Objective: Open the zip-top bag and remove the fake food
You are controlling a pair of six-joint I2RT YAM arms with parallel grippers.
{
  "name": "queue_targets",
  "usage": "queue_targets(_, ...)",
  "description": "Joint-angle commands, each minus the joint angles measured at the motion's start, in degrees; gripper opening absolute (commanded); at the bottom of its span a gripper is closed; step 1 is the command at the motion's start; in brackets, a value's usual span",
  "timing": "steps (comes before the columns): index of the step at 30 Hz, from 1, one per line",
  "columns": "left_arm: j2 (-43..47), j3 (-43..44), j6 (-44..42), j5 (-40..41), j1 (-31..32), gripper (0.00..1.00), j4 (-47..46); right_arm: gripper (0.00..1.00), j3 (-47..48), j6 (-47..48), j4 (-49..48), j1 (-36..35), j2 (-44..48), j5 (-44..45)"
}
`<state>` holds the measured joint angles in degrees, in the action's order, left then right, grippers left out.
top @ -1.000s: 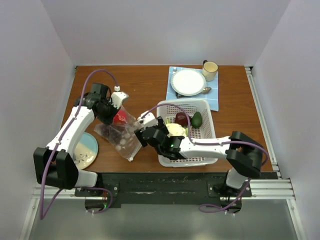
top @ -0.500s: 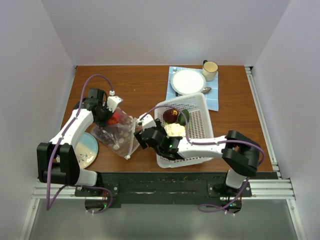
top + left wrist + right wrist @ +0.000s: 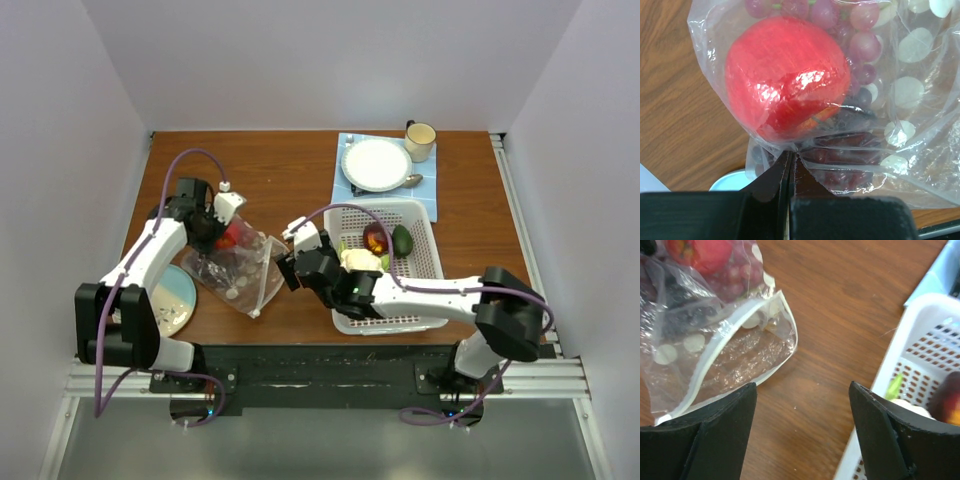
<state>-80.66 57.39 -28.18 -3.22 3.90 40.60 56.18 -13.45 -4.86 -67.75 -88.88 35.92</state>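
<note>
The zip-top bag [image 3: 238, 278] lies on the table left of centre, clear with pale dots. Inside it are a red ball-like fruit [image 3: 235, 236] and purple grapes [image 3: 840, 30]. My left gripper [image 3: 214, 226] is shut on the bag's crinkled edge just front-left of the red fruit [image 3: 785, 75]. My right gripper [image 3: 289, 265] is open and empty, low over bare table between the bag's gaping zip mouth [image 3: 725, 340] and the basket. A cream-white piece [image 3: 355, 260], a dark red piece [image 3: 377, 238] and a green piece [image 3: 402, 240] lie in the basket.
The white perforated basket [image 3: 385, 204] sits flat at right of centre, its rim [image 3: 885, 375] close beside my right finger. A white plate [image 3: 377, 163], cup [image 3: 420, 139] and spoon lie on a blue cloth at the back. A pale blue plate [image 3: 172, 300] lies front left.
The basket, tipped up on its side half a second ago, now sits flat and further right. My left gripper pulled the bag slightly left a second ago and has held since.
</note>
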Motion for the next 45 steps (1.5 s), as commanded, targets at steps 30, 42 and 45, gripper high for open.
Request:
queue_targets(30,-15.3,16.4,-3.5,-2.1,-6.6,0.50,-5.4,0.70,10.9,2.6,-13.1,0.5,-19.1,-7.4)
queue_targets(42,-19.0,13.6,0.5,-9.5,-4.3,0.41,-6.1,0.76,13.7,0.0,-14.6,2.8,-24.7,-11.7)
queue_targets(45,-16.6,7.1,1.6,-10.4,-0.5,0.40,-7.3,0.78,13.1,-2.2,-15.7,3.7,-25.6,-13.9)
